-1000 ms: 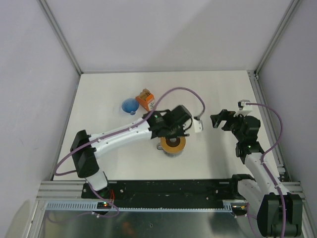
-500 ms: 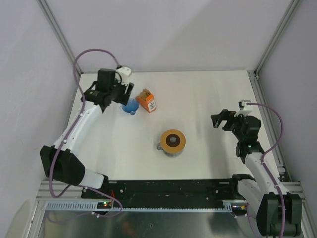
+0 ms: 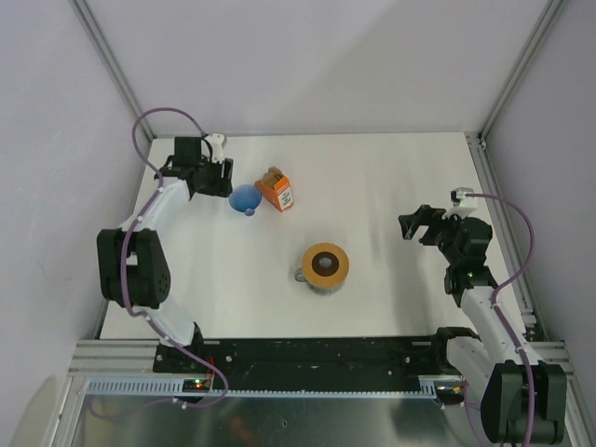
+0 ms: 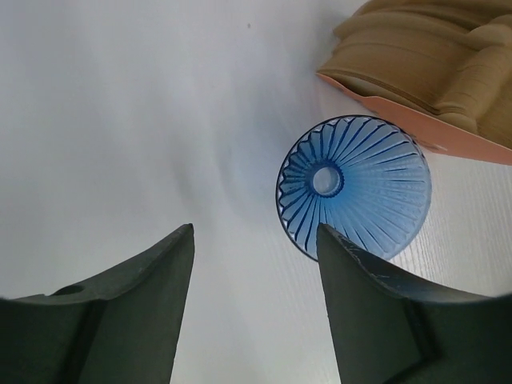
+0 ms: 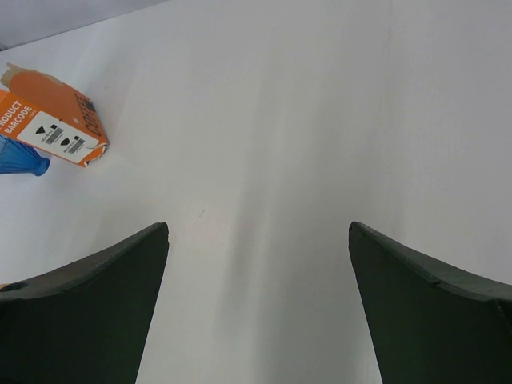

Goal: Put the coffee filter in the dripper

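Here, dripper (image 3: 244, 198) on white table (image 3: 400, 168), grey walls (image 3: 307, 65).

In the top view the dripper (image 3: 244, 199) stands in the upper left part of the table (image 3: 391, 168), with the box (image 3: 277, 190) just beside it on the right. The cup (image 3: 325, 267) stands near mid-frame, below and right of both, well apart. The left gripper (image 3: 216, 177) is just left of the dripper; the right gripper (image 3: 415, 224) is at the right, well apart from the cup. In the left wrist view, filters (image 4: 416, 40) lie in the box at upper right, above the dripper.
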### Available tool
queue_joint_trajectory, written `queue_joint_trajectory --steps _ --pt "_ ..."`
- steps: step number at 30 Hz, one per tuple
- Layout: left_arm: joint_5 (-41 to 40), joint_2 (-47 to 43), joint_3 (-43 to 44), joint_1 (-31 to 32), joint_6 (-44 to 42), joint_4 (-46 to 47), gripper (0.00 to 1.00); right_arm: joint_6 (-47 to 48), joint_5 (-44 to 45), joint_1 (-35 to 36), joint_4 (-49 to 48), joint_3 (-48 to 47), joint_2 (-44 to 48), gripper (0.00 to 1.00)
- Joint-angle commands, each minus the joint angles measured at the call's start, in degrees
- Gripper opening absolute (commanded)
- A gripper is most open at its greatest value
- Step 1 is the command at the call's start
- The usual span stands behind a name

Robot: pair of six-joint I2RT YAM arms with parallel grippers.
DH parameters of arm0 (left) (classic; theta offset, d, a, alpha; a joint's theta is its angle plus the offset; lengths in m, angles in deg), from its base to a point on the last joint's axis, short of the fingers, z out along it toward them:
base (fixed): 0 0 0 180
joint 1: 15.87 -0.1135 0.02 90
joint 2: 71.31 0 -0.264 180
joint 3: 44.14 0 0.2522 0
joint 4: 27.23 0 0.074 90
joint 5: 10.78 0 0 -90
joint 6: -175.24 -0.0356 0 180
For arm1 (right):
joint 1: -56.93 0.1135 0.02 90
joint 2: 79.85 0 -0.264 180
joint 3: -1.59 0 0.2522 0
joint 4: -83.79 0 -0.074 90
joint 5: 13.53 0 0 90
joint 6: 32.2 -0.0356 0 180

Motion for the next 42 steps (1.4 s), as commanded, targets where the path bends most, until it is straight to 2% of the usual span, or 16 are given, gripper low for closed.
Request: queue_joint_trajectory --steps 1,11,22,26,29,30,36,39,42 --pt "4.3 3.8 3.4 -0.1 2.5 3.4 0.66 0.2 -0.1 -0.3 -1.8 -2.4 -0.1 0.99" --pt "5.9 11.6 5.3 0.3 3.7 4.1 0.57 0.1 -0.4 -0.9 -3.4 -2.4 -2.3 0.99" --pt "6.7 14.8 5.5 0.4 3.7 4.2 0.34 -0.1 -0.7 -1.7 -3.6 -2.4 -2.8 0.99" --pt "7.3 15.1 5.6 0.5 3.8 4.2 0.20 -0.3 -0.9 -1.8 -3.5 -2.4 -2.6 0.99" --pt "7.5 13.8 4.8 0.5 3.8 4.1 0.05 -0.5 -1.0 -1.8 -3.1 -2.4 -1.7 0.99" --pt "7.6 12.7 4.5 0.4 3.7 4.2 0.03 -0.6 -1.0 -1.8 -3.0 -2.4 -1.4 0.99" --pt "10.0 4.7 0.5 0.0 2.8 2.5 0.00 -3.0 -2.0 -1.0 -1.8 -3.4 0.8 0.98" --pt "12.5 0.0 -1.5 -0.1 2.6 0.2 0.00 -2.6 -1.4 1.4 4.7 -7.6 1.2 0.95" --pt "12.8 -4.9 -3.1 -0.1 1.9 -1.9 0.00 -1.0 2.3 7.4 11.8 -13.4 0.3 0.93"
